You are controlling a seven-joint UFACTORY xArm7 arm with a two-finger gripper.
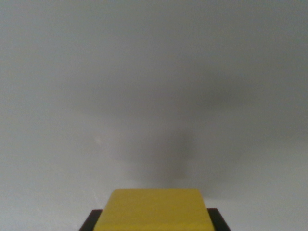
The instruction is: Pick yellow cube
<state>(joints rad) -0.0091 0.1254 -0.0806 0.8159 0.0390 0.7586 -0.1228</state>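
The yellow cube [155,209] fills the bottom middle of the wrist view, close to the camera, with its top face showing. Dark gripper fingers [89,222] press against it on the wrist view's left and right, only their tips showing at the lower edge. My gripper [155,225] is shut on the cube. The cube seems to hang above the grey surface [144,72], where a soft dark shadow [178,149] lies below and beyond it. The cube's lower part is cut off by the frame.
Only a plain, blurred grey surface spreads across the view. A broad faint shadow runs toward the wrist view's right [231,101]. No other objects or edges show.
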